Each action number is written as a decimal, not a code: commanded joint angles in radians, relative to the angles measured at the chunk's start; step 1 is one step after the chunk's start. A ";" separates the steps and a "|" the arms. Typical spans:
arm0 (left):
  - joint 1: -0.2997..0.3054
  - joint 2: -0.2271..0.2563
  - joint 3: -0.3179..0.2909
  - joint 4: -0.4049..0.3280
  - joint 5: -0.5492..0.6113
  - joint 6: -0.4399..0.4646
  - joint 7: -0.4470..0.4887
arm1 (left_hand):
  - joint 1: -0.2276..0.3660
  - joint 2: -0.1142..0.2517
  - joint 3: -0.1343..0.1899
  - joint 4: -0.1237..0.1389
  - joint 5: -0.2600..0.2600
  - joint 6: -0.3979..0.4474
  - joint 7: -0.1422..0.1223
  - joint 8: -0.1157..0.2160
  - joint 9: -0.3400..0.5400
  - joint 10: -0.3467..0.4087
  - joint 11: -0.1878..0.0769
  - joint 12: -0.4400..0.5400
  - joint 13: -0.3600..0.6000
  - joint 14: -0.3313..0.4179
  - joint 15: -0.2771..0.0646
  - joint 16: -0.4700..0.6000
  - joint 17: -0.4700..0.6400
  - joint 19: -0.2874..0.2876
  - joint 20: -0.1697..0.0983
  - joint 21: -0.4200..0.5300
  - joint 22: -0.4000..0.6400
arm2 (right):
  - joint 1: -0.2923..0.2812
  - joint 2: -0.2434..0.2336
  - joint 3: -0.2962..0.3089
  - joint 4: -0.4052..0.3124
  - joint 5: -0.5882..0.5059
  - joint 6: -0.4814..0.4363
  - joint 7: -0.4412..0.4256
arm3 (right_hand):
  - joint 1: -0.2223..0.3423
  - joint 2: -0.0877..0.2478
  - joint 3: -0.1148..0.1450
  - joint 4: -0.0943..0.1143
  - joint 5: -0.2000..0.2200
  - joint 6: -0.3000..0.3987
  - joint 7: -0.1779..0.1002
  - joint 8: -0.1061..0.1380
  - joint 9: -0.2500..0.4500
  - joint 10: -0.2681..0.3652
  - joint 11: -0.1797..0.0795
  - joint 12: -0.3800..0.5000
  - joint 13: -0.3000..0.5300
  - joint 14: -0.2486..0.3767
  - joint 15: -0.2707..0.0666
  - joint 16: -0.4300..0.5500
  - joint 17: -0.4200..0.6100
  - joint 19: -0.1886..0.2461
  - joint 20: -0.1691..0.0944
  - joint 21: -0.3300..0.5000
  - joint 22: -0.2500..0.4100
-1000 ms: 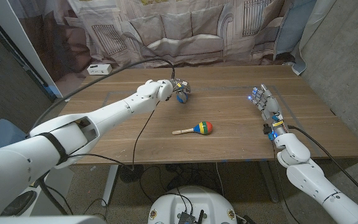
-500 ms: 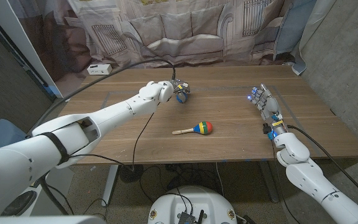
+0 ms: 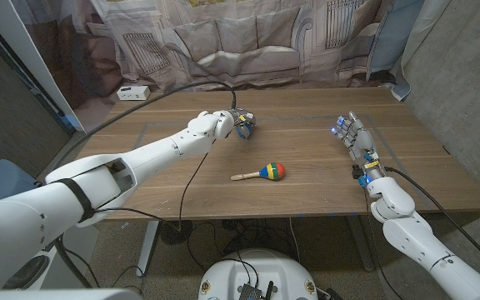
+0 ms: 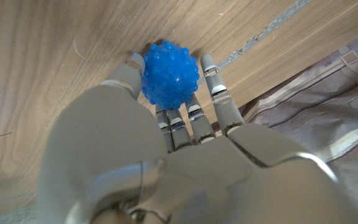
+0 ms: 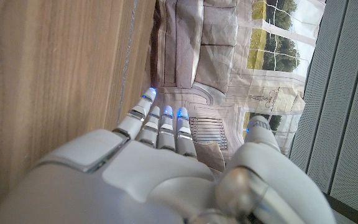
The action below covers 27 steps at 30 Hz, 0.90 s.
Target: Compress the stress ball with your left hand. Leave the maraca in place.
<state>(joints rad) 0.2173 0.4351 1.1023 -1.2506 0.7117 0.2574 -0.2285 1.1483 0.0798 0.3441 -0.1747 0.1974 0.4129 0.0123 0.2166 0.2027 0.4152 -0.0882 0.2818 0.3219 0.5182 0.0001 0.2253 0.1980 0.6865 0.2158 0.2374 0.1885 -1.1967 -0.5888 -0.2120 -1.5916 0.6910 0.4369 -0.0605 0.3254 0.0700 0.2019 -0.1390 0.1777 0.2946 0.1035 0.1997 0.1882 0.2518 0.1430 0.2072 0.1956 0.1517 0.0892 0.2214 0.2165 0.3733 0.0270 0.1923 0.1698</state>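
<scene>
- left hand (image 3: 238,122) at the far-middle of the wooden surface (image 3: 307,167), wrapped around the stress ball (image 3: 242,127)
- stress ball: blue, knobbly; left wrist view shows it (image 4: 170,73) held between the thumb on one side and the fingers (image 4: 213,84) on the other, up against the fingertips rather than deep in the palm
- ball sits at or just above the surface; can't tell whether it touches the wood
- ball is round, no long axis to report
- maraca (image 3: 262,173) lies on the surface nearer the robot than the ball, well apart from both hands
- maraca long axis runs roughly left-right: striped coloured head toward the robot's right, plain wooden handle toward the robot's left, angled slightly toward the near edge
- right hand (image 3: 357,143) near the right side of the surface, empty, fingers straight and side by side, pointing away from the robot
- white box (image 3: 132,92) at the far-left corner of the surface
</scene>
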 commanded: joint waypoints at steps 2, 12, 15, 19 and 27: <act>0.011 -0.013 -0.003 0.012 -0.030 -0.010 0.023 | 0.049 0.014 0.015 -0.002 0.010 0.035 0.003 0.014 0.003 0.032 0.004 0.018 0.011 0.018 0.000 0.017 0.008 0.036 -0.007 0.020 0.005 | -0.007 -0.005 0.003 -0.009 0.005 -0.007 -0.003 | 0.012 0.000 -0.003 0.002 -0.002 0.003 -0.002 -0.001 0.003 0.005 0.001 -0.003 0.002 0.011 0.001 -0.002 0.001 0.001 0.004 0.003 0.003; 0.022 0.002 -0.015 -0.018 -0.037 0.009 0.038 | 0.100 0.034 0.023 -0.002 0.012 0.072 0.010 0.025 0.006 0.064 0.012 0.030 0.023 0.054 -0.015 0.037 0.018 0.075 -0.010 0.034 0.005 | -0.009 -0.006 0.004 -0.007 0.007 -0.002 0.004 | 0.012 0.000 -0.003 0.002 -0.002 0.004 -0.001 -0.001 0.003 0.006 0.001 -0.003 0.002 0.011 0.002 -0.003 0.001 0.001 0.004 0.003 0.003; 0.030 0.007 -0.022 -0.031 -0.039 0.017 0.048 | 0.107 0.037 0.026 -0.001 0.013 0.085 0.009 0.029 0.007 0.076 0.006 0.034 0.025 0.067 -0.018 0.041 0.018 0.088 -0.017 0.040 0.005 | -0.010 -0.007 0.005 -0.006 0.005 0.001 0.005 | 0.012 0.000 -0.003 0.002 -0.002 0.004 -0.002 -0.001 0.003 0.007 0.002 -0.002 0.002 0.011 0.002 -0.003 0.002 0.000 0.004 0.003 0.003; 0.034 0.016 -0.026 -0.055 -0.038 0.034 0.039 | 0.109 0.042 0.031 0.003 0.015 0.093 0.008 0.031 0.007 0.081 0.010 0.036 0.028 0.068 -0.017 0.039 0.018 0.089 -0.018 0.040 0.005 | -0.011 -0.007 0.006 -0.008 0.006 0.003 0.006 | 0.012 0.000 -0.004 0.003 -0.002 0.004 -0.002 -0.001 0.003 0.006 0.001 -0.003 0.003 0.011 0.001 -0.003 0.002 0.000 0.005 0.002 0.003; 0.052 0.048 -0.041 -0.131 -0.019 0.065 0.037 | 0.106 0.045 0.034 0.009 0.016 0.094 0.008 0.029 0.008 0.081 0.006 0.035 0.031 0.066 -0.018 0.033 0.016 0.082 -0.016 0.037 0.005 | -0.012 -0.003 0.008 -0.007 0.010 0.008 0.007 | 0.013 0.000 -0.004 0.002 -0.002 0.004 0.000 -0.001 0.003 0.006 0.000 -0.003 0.003 0.011 0.001 -0.003 0.002 0.000 0.005 0.003 0.003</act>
<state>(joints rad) 0.2498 0.4514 1.0807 -1.3037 0.6776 0.2877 -0.1933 1.2492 0.1200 0.3716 -0.1697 0.2087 0.5005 0.0178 0.2405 0.2073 0.4843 -0.0787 0.3118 0.3507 0.5796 -0.0218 0.2593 0.2114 0.7631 0.2001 0.2750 0.1883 -1.2063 -0.5944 -0.2069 -1.5989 0.6976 0.4361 -0.0562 0.3254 0.0700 0.1989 -0.1361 0.1777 0.2946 0.1035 0.1997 0.1882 0.2518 0.1430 0.2072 0.1956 0.1516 0.0892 0.2214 0.2163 0.3733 0.0270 0.1923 0.1698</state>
